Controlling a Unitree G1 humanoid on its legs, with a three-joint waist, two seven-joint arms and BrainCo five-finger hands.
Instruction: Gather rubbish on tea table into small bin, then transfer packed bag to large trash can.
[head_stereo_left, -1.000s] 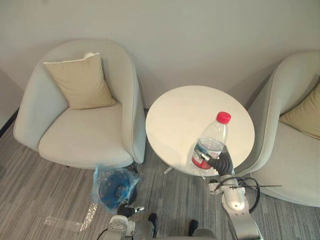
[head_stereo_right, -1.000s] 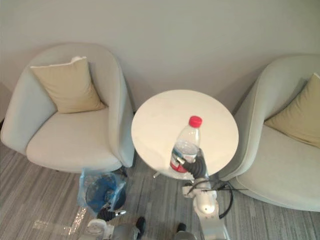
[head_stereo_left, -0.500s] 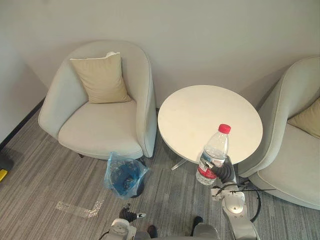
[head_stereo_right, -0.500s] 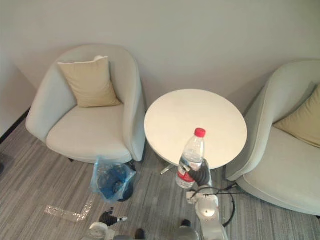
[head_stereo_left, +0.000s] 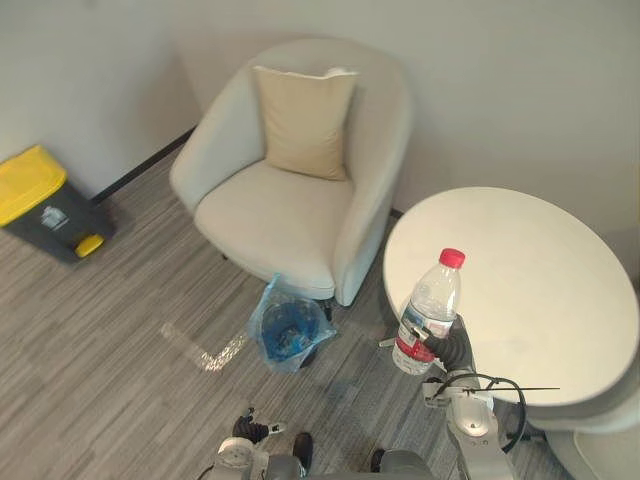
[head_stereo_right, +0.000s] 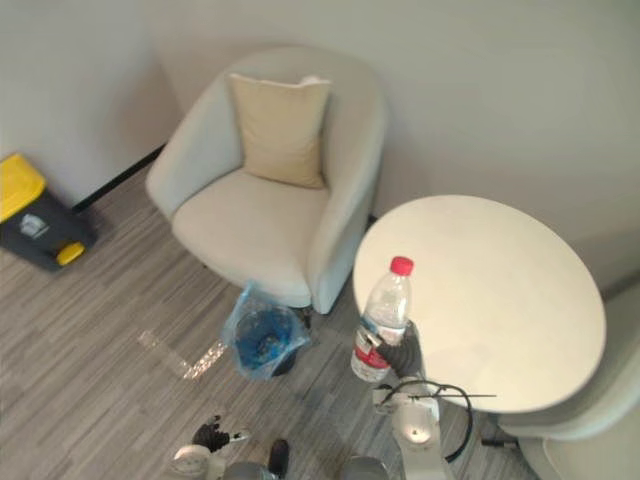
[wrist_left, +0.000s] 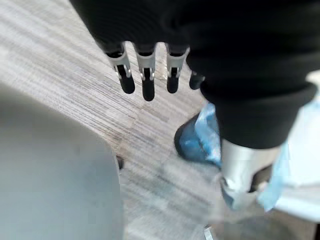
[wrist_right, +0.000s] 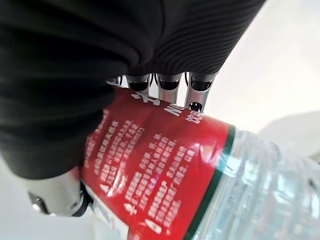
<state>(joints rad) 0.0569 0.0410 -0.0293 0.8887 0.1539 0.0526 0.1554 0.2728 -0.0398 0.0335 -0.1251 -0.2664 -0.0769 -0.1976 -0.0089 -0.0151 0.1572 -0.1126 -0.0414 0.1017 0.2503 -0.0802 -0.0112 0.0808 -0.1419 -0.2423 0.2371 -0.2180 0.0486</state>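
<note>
Carpeted lounge: right hand (head_stereo_left: 445, 338) clasps bottle (head_stereo_left: 428, 305) beside tea table (head_stereo_left: 540, 270); left hand (wrist_left: 146, 82) slack. Slipping grip risks missing small bin (head_stereo_left: 288, 332).

The water bottle (head_stereo_left: 428, 310) is clear, shiny plastic with a glossy red label (wrist_right: 150, 170), and the tabletop (head_stereo_left: 540, 270) is smooth, pale and a little shiny. The armchair (head_stereo_left: 270, 215) and its cushion (head_stereo_left: 303, 120) are soft, matt cloth, and the floor (head_stereo_left: 110, 340) looks grey, streaky and dull. The bag (head_stereo_left: 285, 330) in the small bin is thin, crinkly blue plastic, and the large trash can (head_stereo_left: 45, 205) is hard dark plastic with a yellow lid.
</note>
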